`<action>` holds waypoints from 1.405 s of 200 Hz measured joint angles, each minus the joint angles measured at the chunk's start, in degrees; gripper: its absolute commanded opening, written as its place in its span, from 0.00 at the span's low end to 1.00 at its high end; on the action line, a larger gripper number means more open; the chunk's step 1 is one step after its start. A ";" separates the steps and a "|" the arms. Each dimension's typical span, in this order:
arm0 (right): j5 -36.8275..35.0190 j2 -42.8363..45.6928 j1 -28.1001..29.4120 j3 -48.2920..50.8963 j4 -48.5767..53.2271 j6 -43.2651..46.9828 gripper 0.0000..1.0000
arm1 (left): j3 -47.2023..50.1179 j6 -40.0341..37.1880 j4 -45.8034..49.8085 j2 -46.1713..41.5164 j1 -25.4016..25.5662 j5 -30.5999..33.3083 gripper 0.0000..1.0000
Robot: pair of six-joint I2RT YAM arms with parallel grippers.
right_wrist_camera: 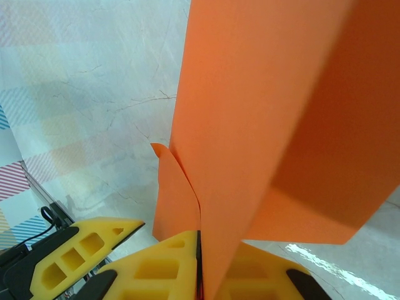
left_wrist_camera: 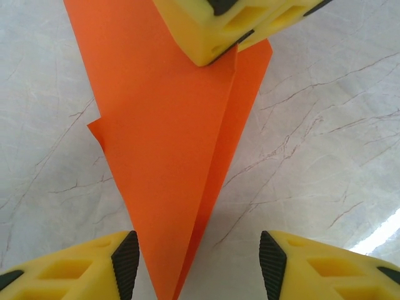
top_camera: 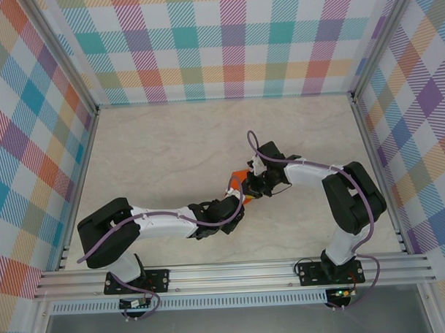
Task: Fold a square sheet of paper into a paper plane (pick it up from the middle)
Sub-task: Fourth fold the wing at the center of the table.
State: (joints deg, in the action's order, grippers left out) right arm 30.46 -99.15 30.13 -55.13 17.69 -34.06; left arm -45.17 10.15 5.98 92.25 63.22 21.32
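The bright orange paper plane (top_camera: 239, 176) is a narrow, pointed dart with layered wings, held above the middle of the table. My right gripper (top_camera: 252, 186) is shut on its wide end. In the right wrist view the paper plane (right_wrist_camera: 262, 112) rises out of the right gripper (right_wrist_camera: 201, 269), pinched between the closed yellow fingers. In the left wrist view the paper plane (left_wrist_camera: 169, 144) points its tip down between the fingers of the left gripper (left_wrist_camera: 199, 265). That gripper is open, with the tip close to the left pad (left_wrist_camera: 127, 262) and no grip on it. My left gripper (top_camera: 236, 200) sits just below the paper.
A pale marble table (top_camera: 170, 146) lies under both arms, fenced by checked walls and metal rails. The right gripper's yellow fingers (left_wrist_camera: 200, 25) show at the top of the left wrist view. One left finger (right_wrist_camera: 81, 250) shows at the lower left of the right wrist view.
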 measured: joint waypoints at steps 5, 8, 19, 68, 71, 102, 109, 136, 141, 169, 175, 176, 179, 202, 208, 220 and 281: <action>0.00 0.00 0.00 0.00 0.02 0.07 0.10 | 0.00 -0.02 -0.04 0.07 0.00 0.17 0.50; 0.00 0.00 0.00 0.00 0.04 0.09 0.10 | 0.00 -0.15 -0.07 0.07 0.00 0.22 0.50; 0.00 0.00 0.00 0.00 0.04 0.24 0.10 | -0.02 -0.39 -0.11 0.31 0.00 0.46 0.49; 0.00 0.00 0.00 0.00 0.46 0.44 0.10 | -0.76 -1.03 -0.17 1.97 0.00 0.94 0.39; 0.00 0.00 0.00 0.00 0.48 0.44 0.10 | -0.81 -0.98 -0.24 1.99 0.00 0.98 0.37; 0.00 0.00 0.00 0.00 0.76 0.46 0.10 | -0.87 -1.66 -0.35 1.99 0.00 1.25 0.29; 0.00 0.00 0.00 0.00 0.90 0.48 0.10 | -0.85 -1.77 -0.33 1.99 0.00 1.31 0.29; 0.00 0.00 0.00 0.00 1.31 0.63 0.10 | -0.87 -2.12 -0.33 2.01 0.00 1.53 0.23; 0.00 0.00 0.00 0.00 1.33 0.66 0.10 | -0.85 -2.12 -0.35 2.03 0.00 1.57 0.23; 0.00 0.00 0.00 0.00 1.49 0.68 0.10 | -0.85 -2.14 -0.35 2.10 0.00 1.88 0.18; 0.00 0.00 0.00 0.00 1.49 0.70 0.10 | -0.85 -2.14 -0.35 2.10 0.00 1.90 0.16; 0.00 0.00 0.00 0.00 1.49 0.70 0.10 | -0.85 -2.14 -0.35 2.10 0.00 1.90 0.16; 0.00 0.00 0.00 0.00 1.49 0.70 0.10 | -0.85 -2.10 -0.35 2.10 0.00 1.90 0.16; 0.02 0.00 0.00 0.00 1.57 1.09 0.11 | -0.85 -2.38 -0.35 2.10 0.00 1.90 0.10; 0.00 0.00 0.00 0.00 1.66 1.14 0.12 | -0.85 -2.38 -0.35 2.10 0.00 1.88 0.08; 0.00 0.00 0.00 0.00 1.84 1.36 0.14 | -0.85 -2.47 -0.33 2.10 0.00 1.88 0.05; -0.96 1.29 0.00 -0.07 3.45 2.12 0.44 | -0.55 -2.75 -0.90 1.97 -0.13 1.20 0.00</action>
State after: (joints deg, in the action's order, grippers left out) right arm 29.50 -97.86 30.13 -55.20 21.15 -31.94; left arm -45.71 7.40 5.08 94.21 63.09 22.52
